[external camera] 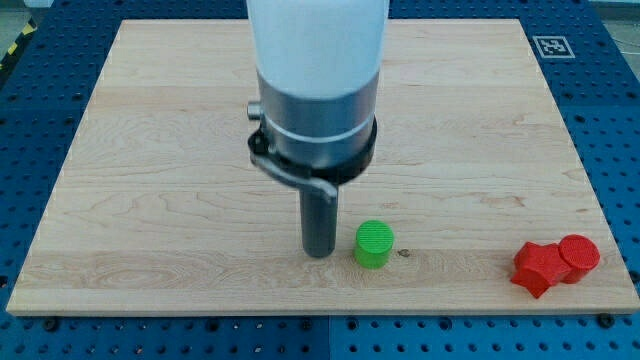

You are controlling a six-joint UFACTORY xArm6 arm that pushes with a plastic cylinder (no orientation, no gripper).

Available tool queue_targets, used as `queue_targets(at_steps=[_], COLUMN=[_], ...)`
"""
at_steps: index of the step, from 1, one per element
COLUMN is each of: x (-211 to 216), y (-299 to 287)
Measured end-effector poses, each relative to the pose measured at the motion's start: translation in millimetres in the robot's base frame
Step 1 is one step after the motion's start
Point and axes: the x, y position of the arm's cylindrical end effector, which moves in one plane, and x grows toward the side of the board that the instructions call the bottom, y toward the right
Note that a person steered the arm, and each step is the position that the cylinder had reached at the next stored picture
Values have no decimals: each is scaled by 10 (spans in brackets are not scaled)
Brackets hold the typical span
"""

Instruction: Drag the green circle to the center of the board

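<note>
Wooden board is seen on a blue table. My tip is set down just left of the green circle, nothing pinched. The circle sits near the front edge, below center. Pushed from this side, it could be slid right toward the red blocks, not to the middle.

The arm above the end effector is cut off by the view's top edge. Worktop directly behind it is hidden. Far to the view's right, the red star-like block partly overlaps the red cylinder; contact cannot be confirmed.
</note>
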Motion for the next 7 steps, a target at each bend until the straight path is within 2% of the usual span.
queue_targets(at_steps=[1,3,7], x=[213,418,182], y=[14,502,626])
